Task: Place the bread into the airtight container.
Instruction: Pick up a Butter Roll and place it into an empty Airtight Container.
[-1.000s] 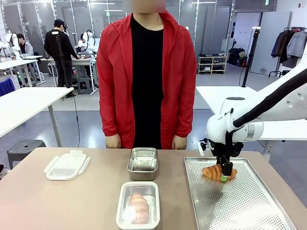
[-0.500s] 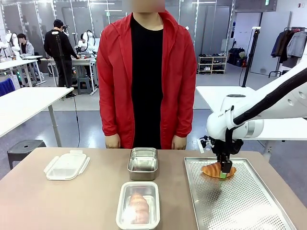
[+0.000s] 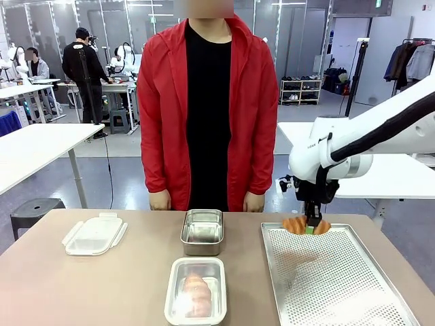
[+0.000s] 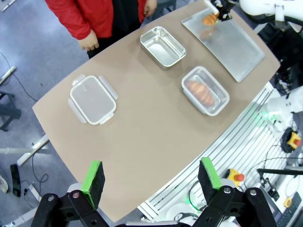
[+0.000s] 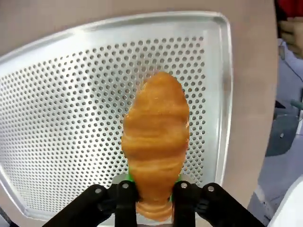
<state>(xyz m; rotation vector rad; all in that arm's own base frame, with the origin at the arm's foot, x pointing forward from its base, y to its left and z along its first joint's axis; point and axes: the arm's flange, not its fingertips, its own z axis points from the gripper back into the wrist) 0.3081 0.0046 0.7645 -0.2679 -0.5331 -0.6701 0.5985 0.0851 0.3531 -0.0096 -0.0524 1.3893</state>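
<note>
1. The room was a wide, bright hall with a grey floor. Well beyond the right gripper (image 3: pixel 312 229) stood white worktables (image 3: pixel 34 149), a shoe rack (image 3: pixel 300 92) and hanging coats (image 3: pixel 411 64).
2. The brown table (image 3: pixel 102 285) spread below both grippers, its top plain and matte.
3. A person in a red jacket (image 3: pixel 207 109) stood at the table's far edge, beyond the right gripper and to its left, with both hands hanging down.
4. The perforated steel tray (image 3: pixel 353 299) lay directly under the right gripper, with a faint shadow on its holes.
5. To that gripper's left, a clip lid (image 3: pixel 94 234) lay farthest off. An empty steel container (image 3: pixel 202 231) sat nearer, and a clear container (image 3: pixel 196 291) holding one croissant sat nearest the robot.
6. The bread (image 3: pixel 299 224), a golden croissant, was pinched between the right gripper's narrow green pads and hung just above the tray's far left corner.
7. The left gripper (image 4: pixel 154 177) hovered high over the table's near edge. Its fingers were spread wide and held nothing.
</note>
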